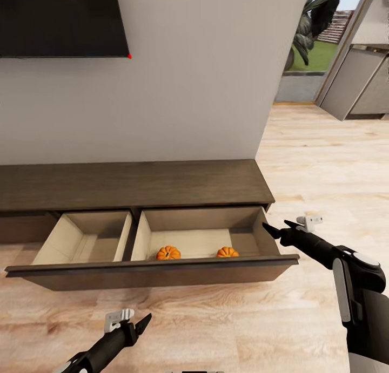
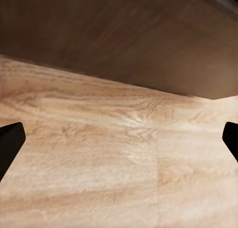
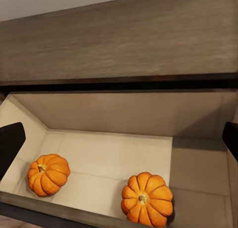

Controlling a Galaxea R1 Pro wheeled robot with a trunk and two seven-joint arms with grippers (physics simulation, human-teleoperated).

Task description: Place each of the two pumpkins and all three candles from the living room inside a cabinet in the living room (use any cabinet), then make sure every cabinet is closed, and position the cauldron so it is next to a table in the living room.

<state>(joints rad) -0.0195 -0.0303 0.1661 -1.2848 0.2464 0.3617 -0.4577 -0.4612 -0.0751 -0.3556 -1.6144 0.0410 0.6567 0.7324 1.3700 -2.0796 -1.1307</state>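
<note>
Right gripper [image 1: 274, 228] spread, empty, at right end of open cabinet [image 1: 135, 185] drawer. Left gripper [image 1: 145, 323] spread, empty, over floor [image 1: 216, 330] before drawer front. 2 pumpkins [image 1: 168, 252] [image 1: 227, 252] lie apart in drawer's right compartment.

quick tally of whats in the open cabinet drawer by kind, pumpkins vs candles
pumpkins: 2, one toward the left end of the right compartment of the open drawer, the other a little right of its middle
candles: 0 seen in either compartment
total: 2
</note>
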